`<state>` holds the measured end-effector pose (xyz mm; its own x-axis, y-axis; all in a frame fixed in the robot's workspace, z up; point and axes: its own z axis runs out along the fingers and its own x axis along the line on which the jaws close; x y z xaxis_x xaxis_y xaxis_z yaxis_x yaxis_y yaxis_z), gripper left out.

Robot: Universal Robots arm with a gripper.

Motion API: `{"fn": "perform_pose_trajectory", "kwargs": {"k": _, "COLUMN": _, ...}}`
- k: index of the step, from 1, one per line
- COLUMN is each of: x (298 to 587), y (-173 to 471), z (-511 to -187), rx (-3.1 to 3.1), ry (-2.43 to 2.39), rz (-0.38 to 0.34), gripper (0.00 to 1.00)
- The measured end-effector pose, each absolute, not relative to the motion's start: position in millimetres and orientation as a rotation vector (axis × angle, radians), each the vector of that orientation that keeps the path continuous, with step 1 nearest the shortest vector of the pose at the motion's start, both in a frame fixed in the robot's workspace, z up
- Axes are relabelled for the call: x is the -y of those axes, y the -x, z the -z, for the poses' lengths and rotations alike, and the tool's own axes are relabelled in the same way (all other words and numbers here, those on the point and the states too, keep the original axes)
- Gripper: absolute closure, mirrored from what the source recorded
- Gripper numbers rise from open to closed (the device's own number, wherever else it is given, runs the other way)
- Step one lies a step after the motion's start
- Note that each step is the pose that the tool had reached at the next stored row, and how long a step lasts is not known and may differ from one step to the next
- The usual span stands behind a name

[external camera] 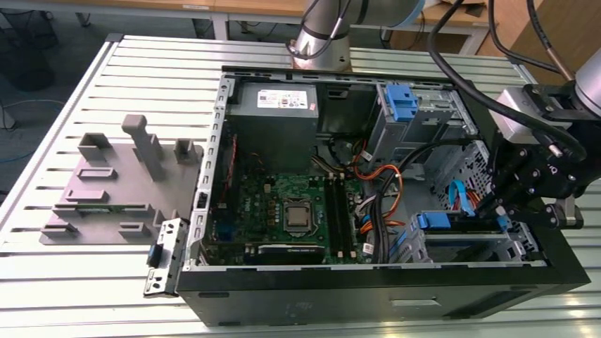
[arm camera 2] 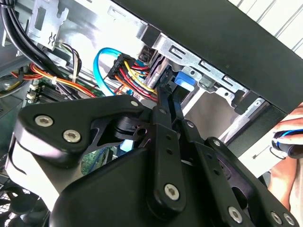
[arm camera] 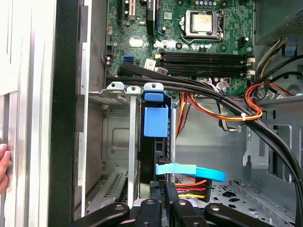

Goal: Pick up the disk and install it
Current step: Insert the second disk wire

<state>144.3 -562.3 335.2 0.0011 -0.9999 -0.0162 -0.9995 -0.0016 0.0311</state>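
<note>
With the disk [arm camera: 155,142] seated on edge in the drive cage [arm camera: 118,123] at the case's front corner, installation is judged nearly done; the claw [arm camera: 163,208] is pressed together against its rear edge, and a clean release is called for.

A black metal computer case [external camera: 376,299] sits on a pale silver ribbed bench [external camera: 56,211]. Inside it lies a green circuit board [arm camera: 222,42] with black memory slots [arm camera: 203,59]. The flat drive's bright blue plastic rail [arm camera: 155,122] stands between silver-grey steel bay walls [arm camera: 118,137]. A light-blue ribbon cable [arm camera: 191,171] crosses red, orange and yellow wires [arm camera: 191,188]. The grey power-supply box [external camera: 274,120] bears a white sticker. The matte black linked fingers [arm camera 2: 165,137] carry silver screw heads.
</note>
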Motion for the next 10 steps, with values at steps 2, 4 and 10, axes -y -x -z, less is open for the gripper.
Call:
{"fn": "perform_pose_trajectory", "kwargs": {"k": 2, "x": 562.4, "y": -143.9, "z": -335.2, "rx": 2.212, "ry": -2.215, "rz": 0.052, "gripper": 0.84}}
{"fn": "perform_pose_trajectory", "kwargs": {"k": 4, "x": 562.3, "y": -143.8, "z": -335.2, "rx": 2.212, "ry": -2.215, "rz": 0.052, "gripper": 0.84}}
{"fn": "perform_pose_trajectory", "kwargs": {"k": 10, "x": 562.4, "y": -143.3, "z": -335.2, "rx": 2.212, "ry": -2.215, "rz": 0.052, "gripper": 0.84}}
